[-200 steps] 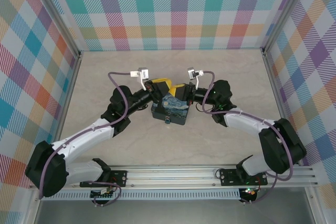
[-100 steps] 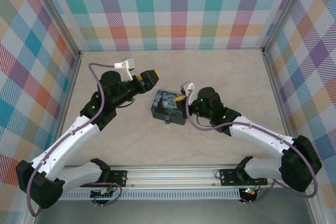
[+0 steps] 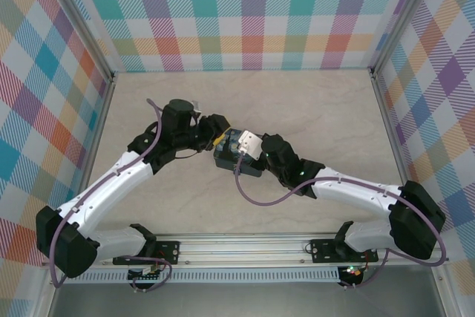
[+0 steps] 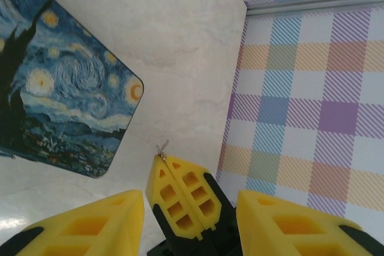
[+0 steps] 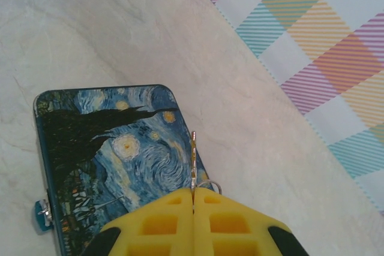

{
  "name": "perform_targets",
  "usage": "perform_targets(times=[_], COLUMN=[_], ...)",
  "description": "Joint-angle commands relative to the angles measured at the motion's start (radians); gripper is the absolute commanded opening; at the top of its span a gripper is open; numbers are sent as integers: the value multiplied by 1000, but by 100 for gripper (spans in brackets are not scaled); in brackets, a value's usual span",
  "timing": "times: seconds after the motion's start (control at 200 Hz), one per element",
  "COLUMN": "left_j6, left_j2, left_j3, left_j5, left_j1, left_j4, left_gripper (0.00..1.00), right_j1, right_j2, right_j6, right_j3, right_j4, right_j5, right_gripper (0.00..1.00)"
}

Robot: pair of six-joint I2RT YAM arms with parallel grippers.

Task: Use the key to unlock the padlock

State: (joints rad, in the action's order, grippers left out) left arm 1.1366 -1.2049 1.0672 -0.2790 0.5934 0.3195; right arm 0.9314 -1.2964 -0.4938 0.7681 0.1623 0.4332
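**Key pinched in the right pincer, padlock hanging on the box edge**

On my right wrist feed, the right pincer (image 5: 193, 195) is fully closed, its two yellow fingers pressed flat together. The key (image 5: 193, 151) is pinched between them. It is a very thin sliver of pale metal, standing straight up out of the fingertips in the lower middle of the frame. A small wire ring (image 5: 207, 185) curls just right of its base. In the picture, the key's shaft lies over the right edge of the painted box (image 5: 108, 148). I cannot tell from this feed whether it touches the lid.

The box is a rounded rectangle with a swirling blue and yellow night sky, and it lies flat on the pale marbled tabletop (image 5: 90, 28). The padlock (image 5: 42, 214) sits at the lower left of that frame, against the box's left edge. It is tiny, with a teal-blue body and a glint of silvery metal. It is well apart from the key tip, and its shackle is too small for me to read.

On the left wrist feed, the left pincer (image 4: 191, 192) is spread wide and holds nothing. The right pincer's closed fingers show between its fingers. From the top camera, both pincers meet over the box at mid-frame
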Motion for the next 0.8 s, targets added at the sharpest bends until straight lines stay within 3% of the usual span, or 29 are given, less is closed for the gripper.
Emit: perform_targets(times=[0.0,0.46,0.795], left_j6=[108,190,195], left_j2=[-17,-83,-115], left_j3=[-25,-37,-38], left_j5=[-4,51,40], left_j1=[21,50,58], left_j4=[-33,-134,-145], left_gripper=[43,41,30], right_j1=[12,26,30], right_j2=[-11,-20,-30], right_j6=[-67,-80,-77], right_j3=[41,53,61], right_j4=[61,97,109], right_j5=[17,-36,-36], right_gripper=[0,0,0])
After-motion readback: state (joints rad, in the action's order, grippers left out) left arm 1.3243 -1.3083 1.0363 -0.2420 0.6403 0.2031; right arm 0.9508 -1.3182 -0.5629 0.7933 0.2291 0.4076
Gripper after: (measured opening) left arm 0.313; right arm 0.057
